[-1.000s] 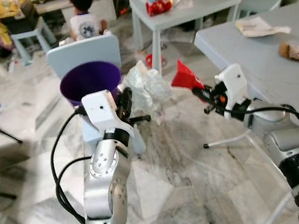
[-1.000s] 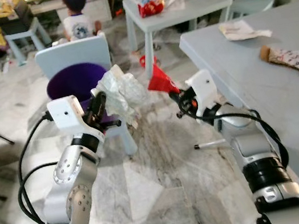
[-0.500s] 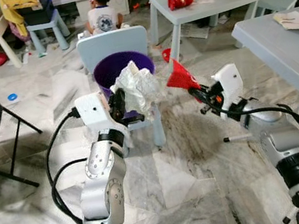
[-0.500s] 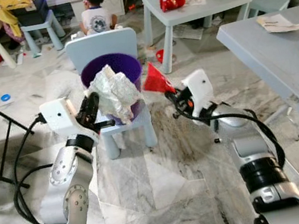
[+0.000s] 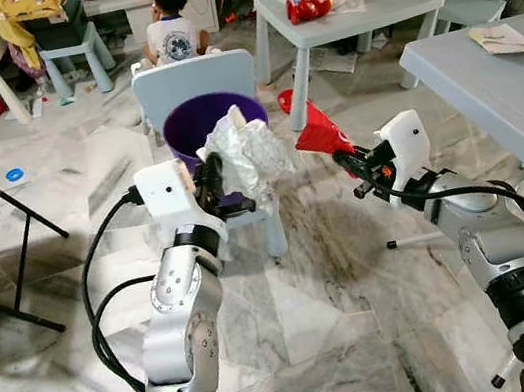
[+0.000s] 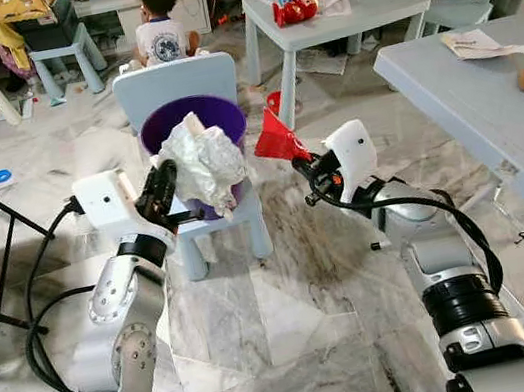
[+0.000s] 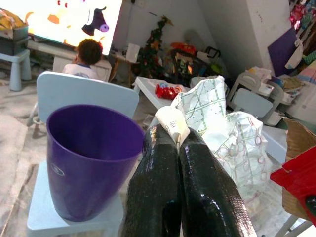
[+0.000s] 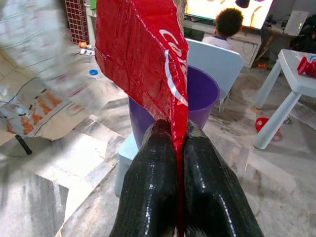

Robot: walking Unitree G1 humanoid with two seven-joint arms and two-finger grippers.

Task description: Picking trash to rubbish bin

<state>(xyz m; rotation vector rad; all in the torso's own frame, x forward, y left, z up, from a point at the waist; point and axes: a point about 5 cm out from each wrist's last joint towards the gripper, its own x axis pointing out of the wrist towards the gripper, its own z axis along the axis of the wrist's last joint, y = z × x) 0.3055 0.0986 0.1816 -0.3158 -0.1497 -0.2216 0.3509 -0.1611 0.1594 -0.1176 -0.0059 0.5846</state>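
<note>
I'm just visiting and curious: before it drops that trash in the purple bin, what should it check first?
1. Left tool holds the crumpled paper: ok.
2. Right tool holds the red wrapper: ok.
3. Purple bin upright on the small chair, mouth open: ok.
4. Paper over the bin's mouth: cannot tell, it looks near the front rim.
5. Wrapper over the bin: not ok, it hangs beside it.
6. Person sitting behind the chair, apart from both arms: ok.
</note>
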